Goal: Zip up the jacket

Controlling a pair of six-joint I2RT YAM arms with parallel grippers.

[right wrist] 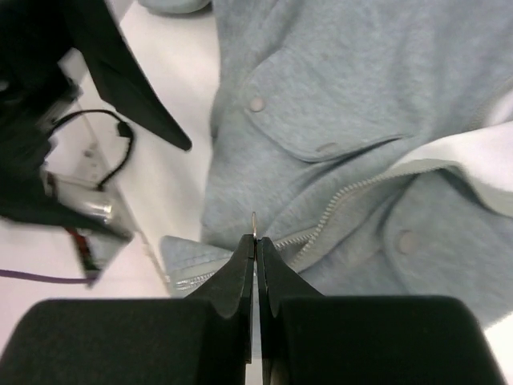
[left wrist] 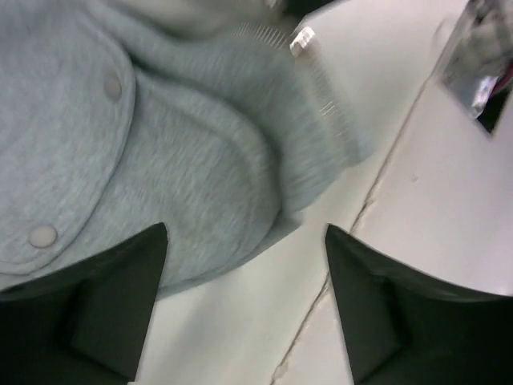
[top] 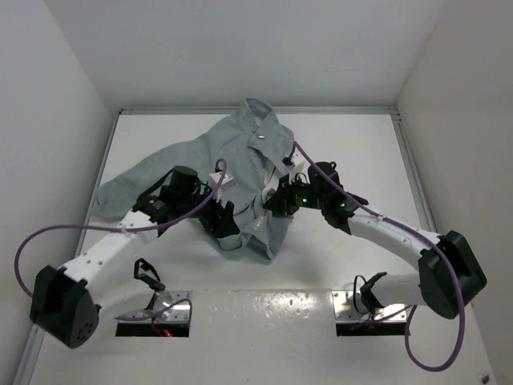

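No text, label, brand or number can be read anywhere.

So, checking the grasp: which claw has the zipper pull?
The right claw: it is pinched shut on the thin metal zipper pull at the jacket's bottom edge. The left claw is open over the fabric.

My left arm [top: 104, 253] and right arm [top: 393, 233] reach forward and angle in toward each other, my left pincer [left wrist: 244, 241] with its fingers spread wide, my right pincer [right wrist: 255, 245] pressed tight together on a thin metal tab [right wrist: 254, 222].
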